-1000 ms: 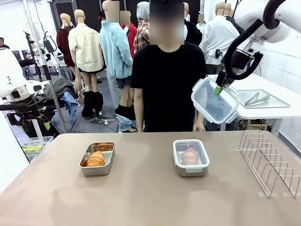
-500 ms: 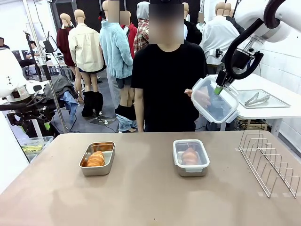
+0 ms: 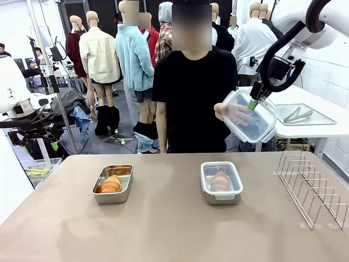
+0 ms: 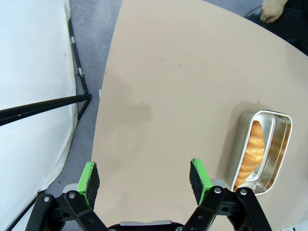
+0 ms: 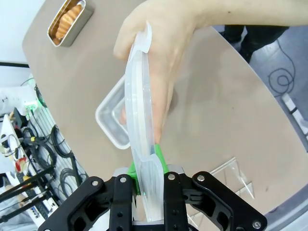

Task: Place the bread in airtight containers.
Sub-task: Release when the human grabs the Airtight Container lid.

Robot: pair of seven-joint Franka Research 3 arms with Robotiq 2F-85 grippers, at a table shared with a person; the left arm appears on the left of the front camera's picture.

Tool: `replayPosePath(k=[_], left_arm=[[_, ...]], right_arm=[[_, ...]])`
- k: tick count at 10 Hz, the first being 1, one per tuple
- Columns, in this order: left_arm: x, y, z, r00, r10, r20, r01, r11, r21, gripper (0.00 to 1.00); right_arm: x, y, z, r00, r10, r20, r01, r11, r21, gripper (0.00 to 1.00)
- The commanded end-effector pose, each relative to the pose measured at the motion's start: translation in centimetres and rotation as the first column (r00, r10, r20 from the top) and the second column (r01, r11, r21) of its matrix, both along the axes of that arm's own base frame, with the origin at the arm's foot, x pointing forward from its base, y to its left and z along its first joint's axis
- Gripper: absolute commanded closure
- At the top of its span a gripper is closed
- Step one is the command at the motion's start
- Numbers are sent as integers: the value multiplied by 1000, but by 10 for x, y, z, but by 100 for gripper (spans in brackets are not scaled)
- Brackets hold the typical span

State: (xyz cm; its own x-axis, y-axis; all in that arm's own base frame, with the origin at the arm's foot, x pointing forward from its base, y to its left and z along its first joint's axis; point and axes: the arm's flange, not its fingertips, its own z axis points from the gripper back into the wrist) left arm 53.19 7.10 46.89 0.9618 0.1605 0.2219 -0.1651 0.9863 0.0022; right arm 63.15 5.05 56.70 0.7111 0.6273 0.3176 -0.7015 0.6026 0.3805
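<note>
right gripper [image 3: 253, 103] clamps clear white-rimmed plastic lid [image 3: 250, 115], person's hand [image 3: 232, 113] grasping it | left gripper [image 4: 144, 175] spread, holding nothing | open steel tin [image 3: 113, 183] with golden croissant roll [image 3: 111, 184]

My right gripper [image 3: 254, 102] hung high with its jaws clamped on the lid [image 3: 250, 115]. My left gripper [image 4: 144, 179] hovered with its jaws spread wide, holding nothing.

- Your tabletop [image 3: 163, 229] is plain light brown.
- The bread [image 3: 111, 184] is golden orange with ridges.
- Both tins [image 3: 113, 184] are shiny silver.
- The lid [image 3: 250, 115] is clear with a white rim.
- The pads [image 4: 88, 177] are bright green.
- The person's shirt [image 3: 193, 98] is black.
</note>
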Motion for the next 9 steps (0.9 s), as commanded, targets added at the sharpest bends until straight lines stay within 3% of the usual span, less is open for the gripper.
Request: replayPosePath(k=[1, 5, 9], left_arm=[[-1, 1, 2, 1000, 8, -3, -8, 1000, -1, 3], [-1, 1, 2, 1000, 8, -3, -8, 1000, -1, 3], [-1, 1, 2, 1000, 8, -3, -8, 1000, -1, 3]], right_arm=[[-2, 0, -1, 1000, -20, -1, 20, 1000, 4, 100], [0, -1, 0, 1000, -3, 1, 3, 1000, 1, 97], [-36, -19, 26, 982, 175, 73, -157, 966, -204, 20]])
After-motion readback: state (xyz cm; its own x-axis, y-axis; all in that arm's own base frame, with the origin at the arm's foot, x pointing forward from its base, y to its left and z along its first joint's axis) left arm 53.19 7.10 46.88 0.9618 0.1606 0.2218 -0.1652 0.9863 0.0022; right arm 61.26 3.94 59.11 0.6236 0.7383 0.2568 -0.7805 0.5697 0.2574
